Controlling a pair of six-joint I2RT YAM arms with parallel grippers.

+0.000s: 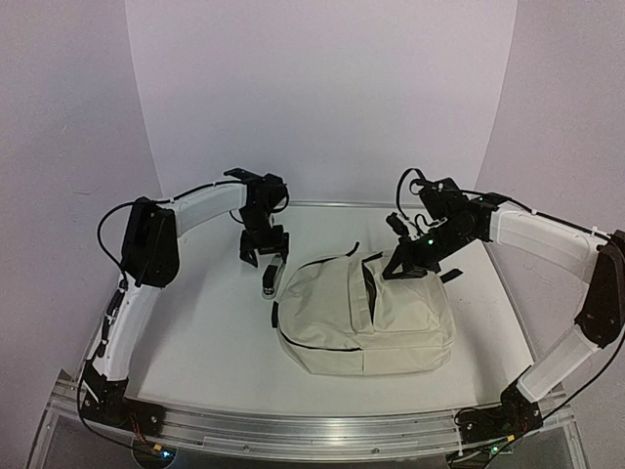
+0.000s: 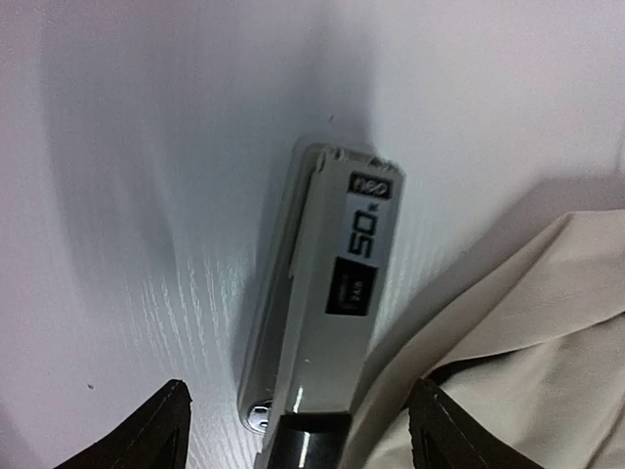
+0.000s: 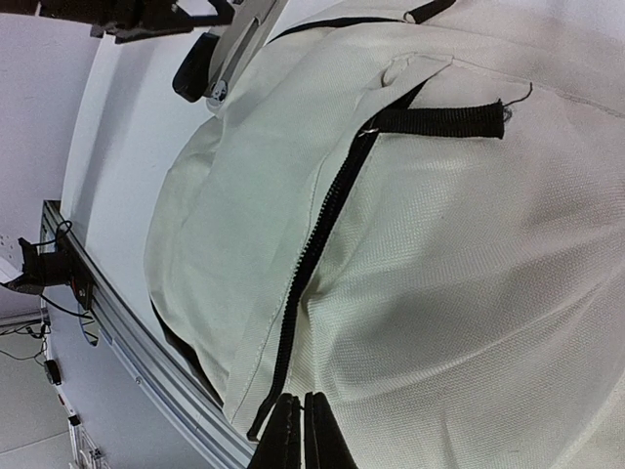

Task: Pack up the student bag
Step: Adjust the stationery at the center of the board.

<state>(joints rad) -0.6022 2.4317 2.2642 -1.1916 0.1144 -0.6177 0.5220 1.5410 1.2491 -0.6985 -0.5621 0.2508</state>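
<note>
The left hand (image 2: 298,415) hangs released, its fingers (image 2: 156,435) spread wide, straight over a grey stapler (image 2: 332,293) that lies flat on the bench (image 1: 205,332). The stapler sits between the fingers and touches neither. Just to this hand's right the cream bag (image 1: 366,318) lies on the bench, its edge just beside the stapler. The right hand (image 3: 301,435) is clenched, fingertips pressed together on the bag beside its black zipper (image 3: 322,225), near the bag's top. Whether any fabric is pinched between them I cannot tell. A black strap tab (image 3: 444,119) lies on the bag ahead of that hand.
</note>
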